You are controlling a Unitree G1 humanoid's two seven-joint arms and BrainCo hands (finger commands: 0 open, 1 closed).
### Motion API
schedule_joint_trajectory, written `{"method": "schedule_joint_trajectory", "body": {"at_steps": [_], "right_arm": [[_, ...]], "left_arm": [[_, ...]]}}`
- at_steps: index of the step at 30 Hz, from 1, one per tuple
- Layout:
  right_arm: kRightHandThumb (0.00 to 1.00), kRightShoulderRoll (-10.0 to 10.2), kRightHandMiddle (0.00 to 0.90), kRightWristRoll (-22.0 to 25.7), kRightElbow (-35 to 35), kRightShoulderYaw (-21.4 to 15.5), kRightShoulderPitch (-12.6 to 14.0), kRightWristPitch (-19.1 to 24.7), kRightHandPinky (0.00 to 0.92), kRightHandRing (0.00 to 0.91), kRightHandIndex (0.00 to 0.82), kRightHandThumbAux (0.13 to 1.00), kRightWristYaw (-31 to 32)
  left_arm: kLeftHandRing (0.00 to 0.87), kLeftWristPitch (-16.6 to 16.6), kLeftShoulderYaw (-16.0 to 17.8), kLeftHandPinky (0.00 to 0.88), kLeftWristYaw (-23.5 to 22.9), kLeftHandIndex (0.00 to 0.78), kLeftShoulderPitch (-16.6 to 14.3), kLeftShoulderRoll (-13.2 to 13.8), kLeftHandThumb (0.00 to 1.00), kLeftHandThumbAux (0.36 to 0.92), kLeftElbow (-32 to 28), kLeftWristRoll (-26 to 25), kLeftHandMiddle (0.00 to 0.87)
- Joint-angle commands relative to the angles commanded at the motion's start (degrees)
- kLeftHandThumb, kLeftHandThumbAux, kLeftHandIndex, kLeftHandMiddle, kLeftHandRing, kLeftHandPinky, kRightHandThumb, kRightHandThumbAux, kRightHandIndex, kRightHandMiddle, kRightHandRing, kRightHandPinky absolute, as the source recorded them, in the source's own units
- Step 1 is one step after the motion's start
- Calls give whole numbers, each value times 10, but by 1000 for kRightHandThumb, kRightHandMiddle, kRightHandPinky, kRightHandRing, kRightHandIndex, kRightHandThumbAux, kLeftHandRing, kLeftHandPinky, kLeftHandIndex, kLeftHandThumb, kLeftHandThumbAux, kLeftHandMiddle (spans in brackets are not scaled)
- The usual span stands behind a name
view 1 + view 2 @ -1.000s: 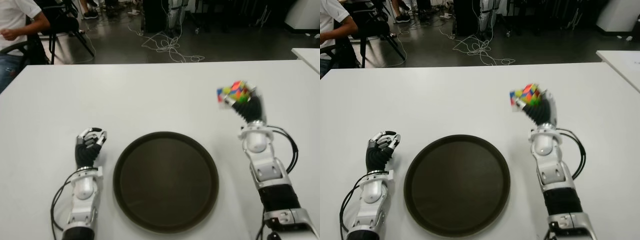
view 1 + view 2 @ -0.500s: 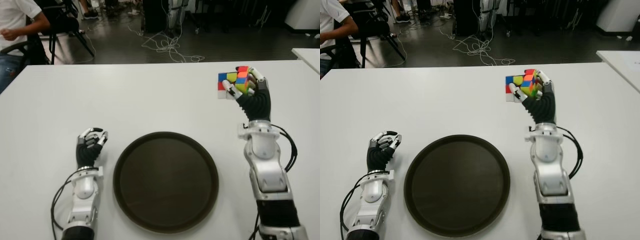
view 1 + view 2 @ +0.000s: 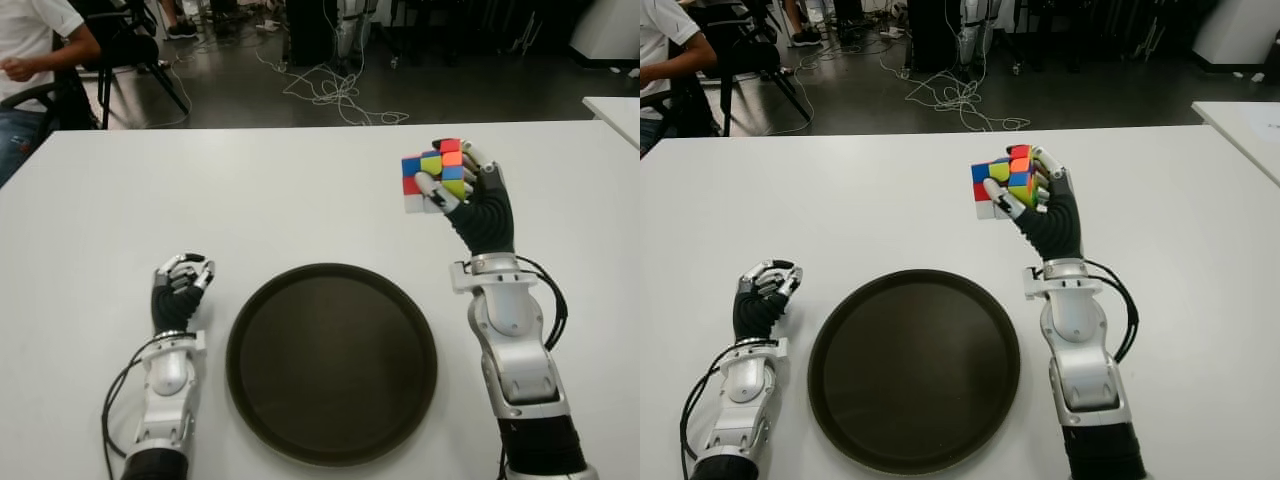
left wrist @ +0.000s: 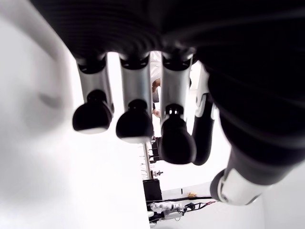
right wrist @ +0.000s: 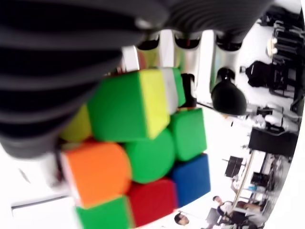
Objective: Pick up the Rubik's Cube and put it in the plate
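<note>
My right hand (image 3: pixel 452 180) is raised above the white table, its fingers shut around the multicoloured Rubik's Cube (image 3: pixel 432 176), which fills the right wrist view (image 5: pixel 143 152). The cube hangs in the air to the right of and beyond the dark round plate (image 3: pixel 331 361), near its far right rim. Nothing lies in the plate. My left hand (image 3: pixel 180 283) shows to the left of the plate, fingers curled and holding nothing (image 4: pixel 138 124).
The white table (image 3: pixel 250 190) stretches wide around the plate. A person sits on a chair (image 3: pixel 30 60) beyond the far left corner. Cables (image 3: pixel 335 95) lie on the floor behind the table. A second white table edge (image 3: pixel 615 110) shows at the far right.
My right hand has lifted the cube and carried it leftward, toward the plate. The left hand has stayed where it was.
</note>
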Motion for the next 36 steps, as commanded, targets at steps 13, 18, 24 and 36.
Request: {"method": "schedule_joint_trajectory", "body": {"at_steps": [13,18,24,36], "right_arm": [[698,-16,819,-64,57,49,-4,-105,821,826,441,720,6],[695,-28,817,-73,54,68,6,-99,817,828,441,721,32],[691,-60,810,-71,36,86,12,-60,811,822,439,725,99],[691,-108,829,-137,-19,138,0,41,837,841,437,730,197]], "left_arm": [[837,-11,-1,821,2,443,-2,0,704,707,9,4,818],[837,-13,-2,821,5,443,-2,-1,704,707,9,5,817],[837,-24,-1,822,3,443,-2,-2,704,707,13,4,817],[840,-39,2,830,1,443,-1,-8,704,707,15,-4,820]]}}
